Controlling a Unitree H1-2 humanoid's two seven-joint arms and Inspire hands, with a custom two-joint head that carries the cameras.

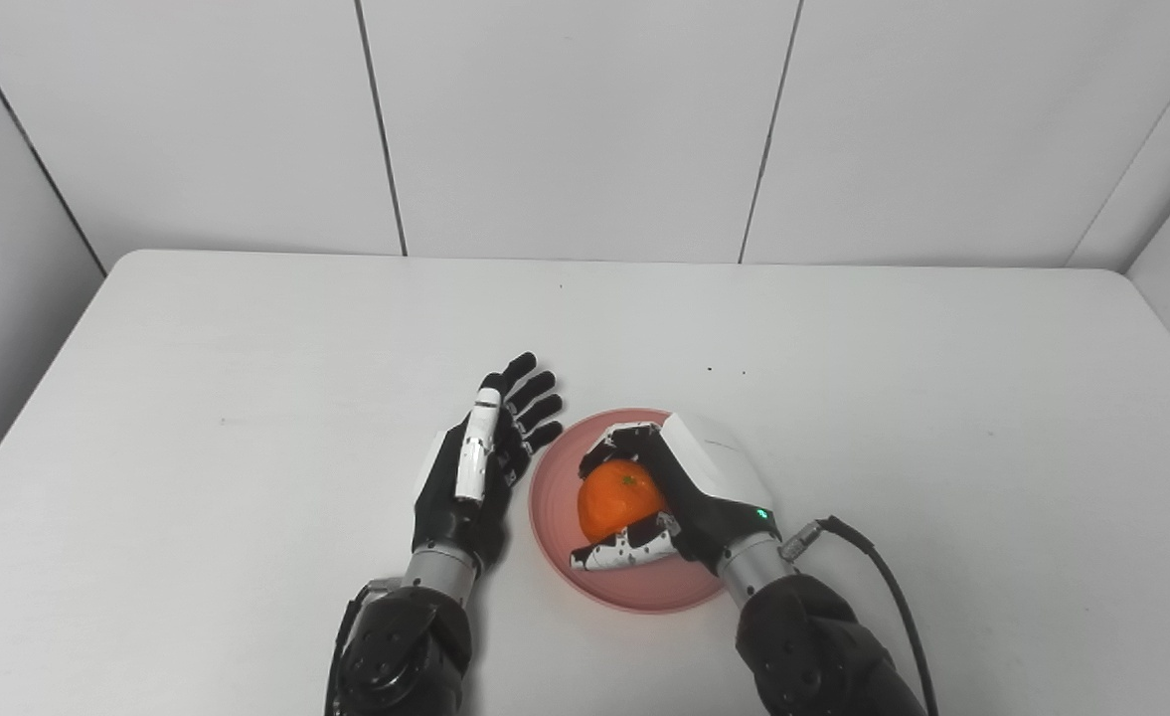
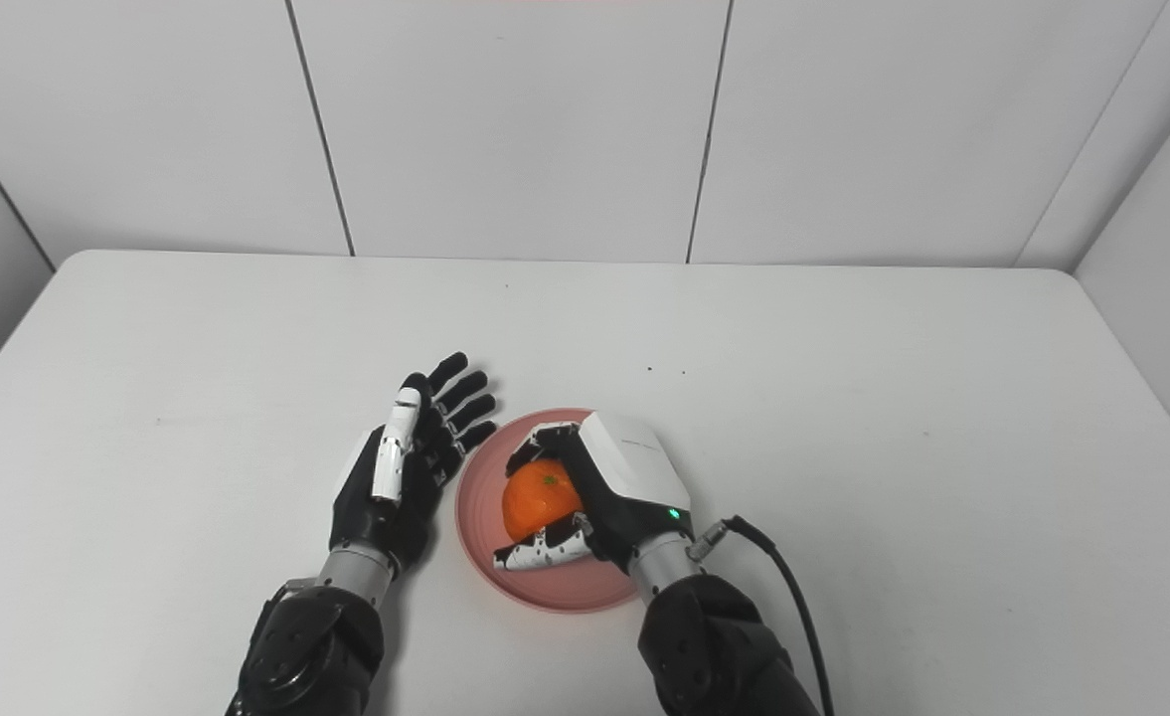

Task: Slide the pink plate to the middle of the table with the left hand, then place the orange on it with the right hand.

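While both arms enter from the bottom edge, the right hand (image 1: 679, 487) sits low and just right of centre, its fingers and thumb wrapped around the orange (image 1: 616, 500) over the pink plate (image 1: 555, 517). Whether the fruit touches the plate cannot be told. The plate lies a little below the middle of the frame on the white table (image 1: 247, 328). Just left of the plate's rim, the left hand (image 1: 480, 462) stands edge-on with its fingers stretched and spread, grasping nothing. Beyond, in the upper part of the frame, pale wall panels (image 1: 585, 119) rise behind the table.
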